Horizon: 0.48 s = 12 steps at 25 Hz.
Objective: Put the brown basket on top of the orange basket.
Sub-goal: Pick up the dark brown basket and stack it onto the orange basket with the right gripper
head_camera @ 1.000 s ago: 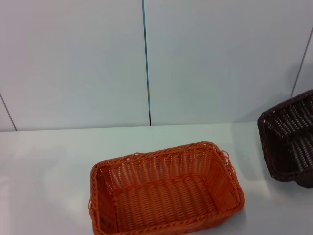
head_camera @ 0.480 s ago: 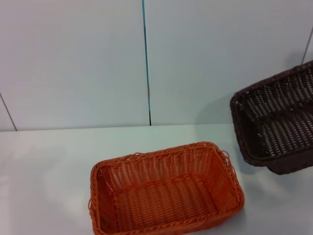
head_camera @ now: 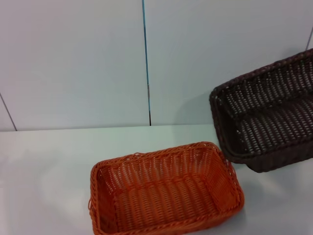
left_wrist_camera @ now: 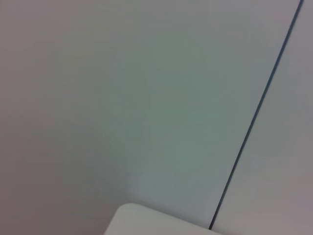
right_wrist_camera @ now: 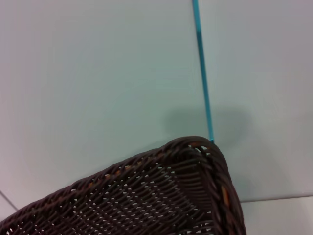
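- Orange basket [head_camera: 166,191] sat flat on the white tabletop [head_camera: 44,166], open side up, near the front edge of the head view.
- Brown basket [head_camera: 266,117] was to the right of the orange basket and higher, off the tabletop, tilted so its open inside faced toward the orange basket.
- Its lowest near corner hung just above and beside the orange basket's right rear corner; touching or not, could not tell.
- Brown basket ran out of the head view on the right, so whatever carried it was not seen there.
- Right wrist view showed only one braided corner of the brown basket [right_wrist_camera: 195,196] close up, with the grey wall panel [right_wrist_camera: 98,73] and a blue seam line [right_wrist_camera: 201,68] behind it.
- Right claw was most likely closed on the brown basket.
- Left claw was not seen in any view; state could not be told. Left wrist view showed only wall, a dark seam [left_wrist_camera: 259,112] and a bit of tabletop corner [left_wrist_camera: 146,223].
- Behind the orange basket, the wall seam [head_camera: 145,58] ran straight up from the tabletop's far edge.
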Tool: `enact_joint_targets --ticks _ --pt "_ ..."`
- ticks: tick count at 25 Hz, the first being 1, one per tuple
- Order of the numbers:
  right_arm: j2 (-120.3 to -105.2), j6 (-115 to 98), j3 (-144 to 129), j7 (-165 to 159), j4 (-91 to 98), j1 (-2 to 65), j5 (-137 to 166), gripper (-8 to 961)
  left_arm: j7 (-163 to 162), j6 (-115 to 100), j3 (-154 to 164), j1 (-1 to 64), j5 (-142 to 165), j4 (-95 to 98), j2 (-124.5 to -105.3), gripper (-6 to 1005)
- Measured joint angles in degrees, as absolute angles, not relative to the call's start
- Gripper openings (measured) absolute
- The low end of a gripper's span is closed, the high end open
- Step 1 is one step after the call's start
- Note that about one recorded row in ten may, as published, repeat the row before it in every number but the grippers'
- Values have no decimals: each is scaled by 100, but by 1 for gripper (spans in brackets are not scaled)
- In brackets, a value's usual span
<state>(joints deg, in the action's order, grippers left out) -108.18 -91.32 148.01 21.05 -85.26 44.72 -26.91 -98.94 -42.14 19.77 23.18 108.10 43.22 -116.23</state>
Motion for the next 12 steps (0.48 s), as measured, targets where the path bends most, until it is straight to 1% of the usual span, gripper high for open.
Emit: enact_joint_targets --ticks 12 --pt "-10826 -9170 14901 1573 -8160 4476 -3243 183 -9888 -4192 1977 2276 10811 4312 -11642 500"
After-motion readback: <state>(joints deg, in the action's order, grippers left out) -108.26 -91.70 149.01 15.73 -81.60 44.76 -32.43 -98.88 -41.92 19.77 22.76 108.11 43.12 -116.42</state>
